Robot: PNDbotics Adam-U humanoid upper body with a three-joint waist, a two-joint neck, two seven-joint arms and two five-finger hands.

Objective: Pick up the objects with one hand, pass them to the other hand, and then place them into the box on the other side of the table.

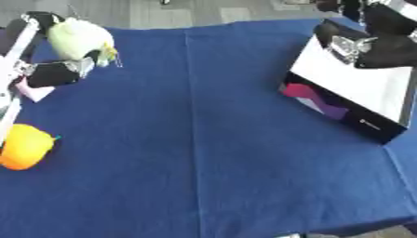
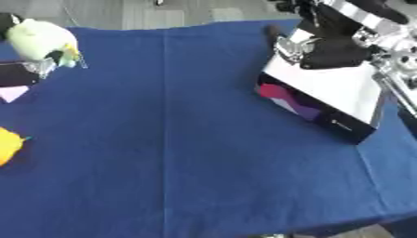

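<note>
At the far left of the blue tablecloth (image 1: 204,139), the left hand (image 1: 57,72) holds a pale green plush toy (image 1: 77,37) lifted above the cloth.

Its fingers grip the toy from the left. An orange-yellow plush toy (image 1: 26,146) lies on the cloth at the left edge, nearer than the hand and apart from it. On the far right stands a black box with a white inside (image 1: 358,86), a pink and purple patch on its near-left side. The right hand (image 2: 326,46) hangs over the box's far corner; its fingers are apart.
</note>
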